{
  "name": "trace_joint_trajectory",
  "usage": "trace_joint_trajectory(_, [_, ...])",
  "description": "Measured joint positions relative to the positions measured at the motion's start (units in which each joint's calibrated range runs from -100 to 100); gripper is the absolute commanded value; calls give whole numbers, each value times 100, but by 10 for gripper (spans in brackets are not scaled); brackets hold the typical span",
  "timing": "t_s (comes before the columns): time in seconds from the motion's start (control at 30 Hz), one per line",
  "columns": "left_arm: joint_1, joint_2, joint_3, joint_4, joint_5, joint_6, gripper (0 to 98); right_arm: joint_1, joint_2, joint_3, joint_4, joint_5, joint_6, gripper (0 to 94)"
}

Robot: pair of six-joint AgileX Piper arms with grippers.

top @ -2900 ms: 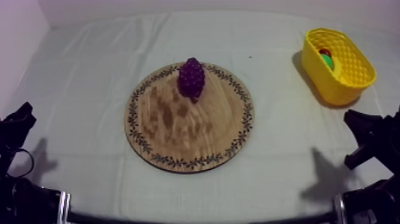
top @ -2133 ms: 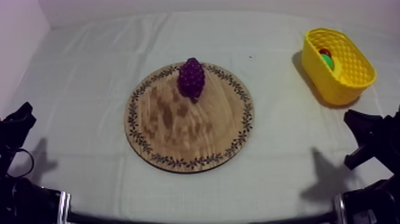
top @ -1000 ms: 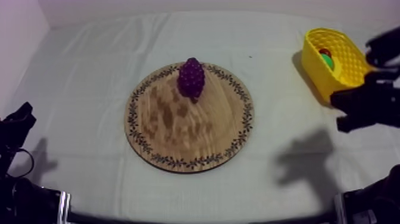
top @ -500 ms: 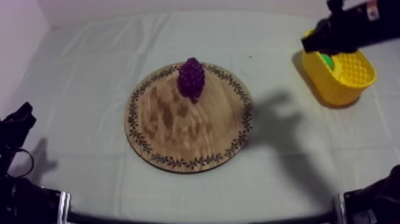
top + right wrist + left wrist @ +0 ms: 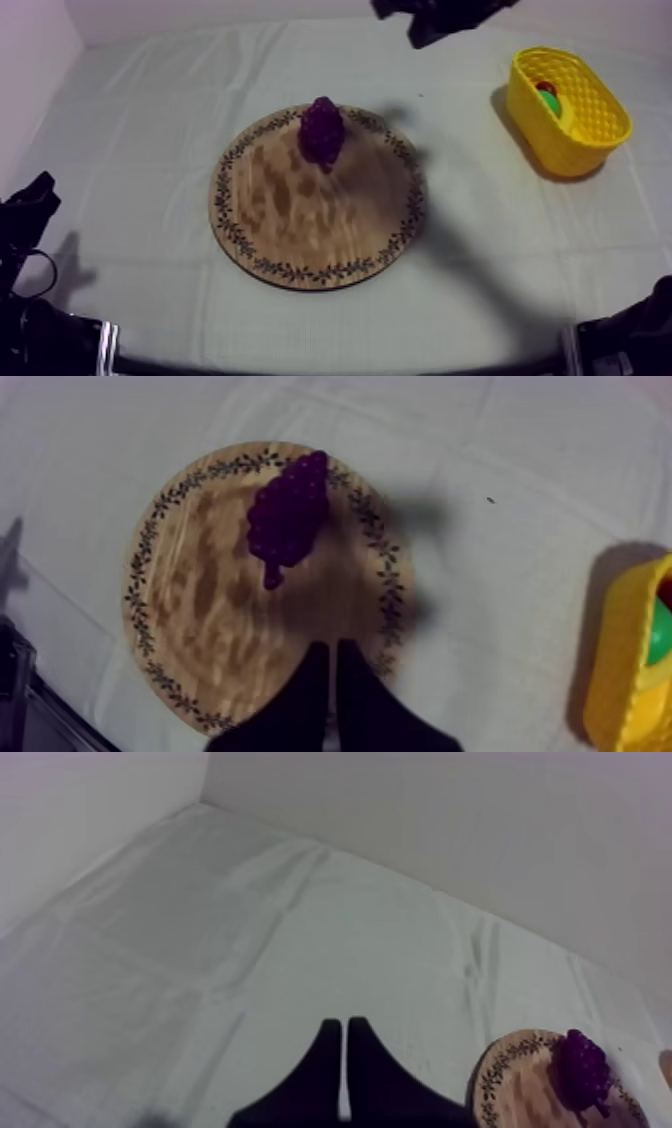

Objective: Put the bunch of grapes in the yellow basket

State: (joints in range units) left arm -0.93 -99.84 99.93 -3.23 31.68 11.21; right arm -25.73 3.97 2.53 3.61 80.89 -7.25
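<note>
Now | right end effector [image 5: 331, 654]: black fingers clenched together on nothing, over the rim of the round wooden board with a patterned rim [image 5: 215, 601] | left end effector [image 5: 338, 1032]: clenched too (empty), over bare cloth | purple bunch of grapes [image 5: 287, 516]: on the board, towards its edge | yellow plastic basket [image 5: 622, 661]: well apart from the board, on the cloth-covered desk [image 5: 140, 130]

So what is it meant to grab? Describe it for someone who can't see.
In the middle of the grey-white cloth lies a round wooden board with a patterned rim. On it, near the far edge, sits the bunch of grapes: a dark purple knobbly cluster, the only thing on the board.
</note>
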Motion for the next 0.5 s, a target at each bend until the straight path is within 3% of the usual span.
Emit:
trace_joint_trajectory(0.23, [0,0,0,0,0,0,0,-214,1182,-1324,51,479,-354,56])
trace_joint_trajectory(0.5, [0,0,0,0,0,0,0,-208,2188,-2498,53,1085,-738,306])
